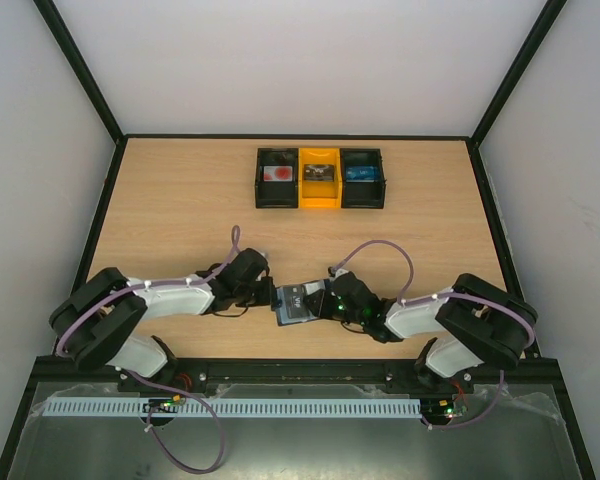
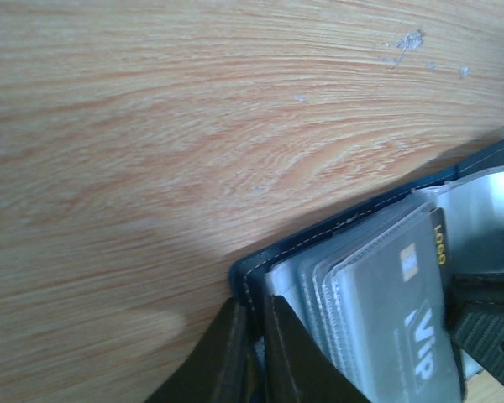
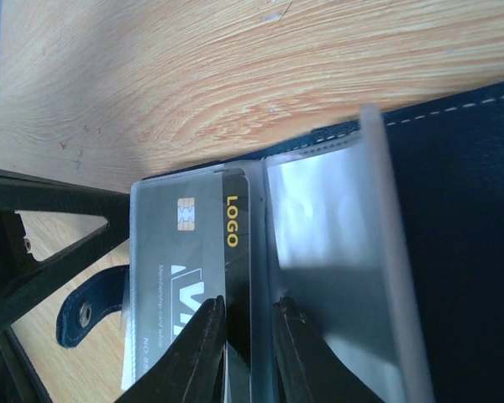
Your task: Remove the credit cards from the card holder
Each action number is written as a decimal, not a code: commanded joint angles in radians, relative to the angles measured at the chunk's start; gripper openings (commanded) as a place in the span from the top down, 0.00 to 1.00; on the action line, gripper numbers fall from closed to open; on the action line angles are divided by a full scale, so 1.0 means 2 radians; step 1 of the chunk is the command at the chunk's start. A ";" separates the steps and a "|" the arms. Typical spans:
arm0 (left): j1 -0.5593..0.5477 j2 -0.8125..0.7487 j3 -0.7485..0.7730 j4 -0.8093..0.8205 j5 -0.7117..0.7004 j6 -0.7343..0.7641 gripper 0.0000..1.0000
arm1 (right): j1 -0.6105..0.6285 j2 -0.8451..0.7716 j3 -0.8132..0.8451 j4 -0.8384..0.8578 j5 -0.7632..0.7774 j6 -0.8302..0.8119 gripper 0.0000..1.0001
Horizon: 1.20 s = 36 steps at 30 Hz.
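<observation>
Counting from the left: two arms, one card holder between them, and three small boxes in a row at the back of the desk (image 1: 180, 200). These are a black box (image 1: 277, 201), a yellow box (image 1: 319, 201) and another black box (image 1: 363, 201), each with one small flat piece inside: reddish, dark, blue. The left arm (image 1: 170, 297) has its jaws pressed onto a corner of the card holder (image 1: 294, 306), the navy edge nipped between the fingers (image 2: 223, 361). The holder lies open near the front middle of the desk. It is navy with pale stitching, with a stack of clear sleeves (image 2: 319, 277) inside and a snap tab (image 3: 82, 312) on one edge. One card (image 3: 172, 243) shows, grey with a chip, "VIP" and a black strip reading "LOGO". The right arm (image 1: 450, 315) has its jaws partly open around that card at its black strip.
</observation>
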 commanded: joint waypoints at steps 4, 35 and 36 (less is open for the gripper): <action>0.001 0.002 0.019 -0.050 -0.034 0.013 0.96 | -0.005 0.006 -0.016 0.039 -0.017 0.012 0.83; -0.017 0.035 -0.001 0.036 0.023 -0.015 0.96 | -0.008 0.006 -0.040 0.089 -0.017 0.042 0.85; -0.017 0.034 -0.002 0.034 0.021 -0.014 0.96 | -0.009 0.010 -0.039 0.094 -0.020 0.044 0.86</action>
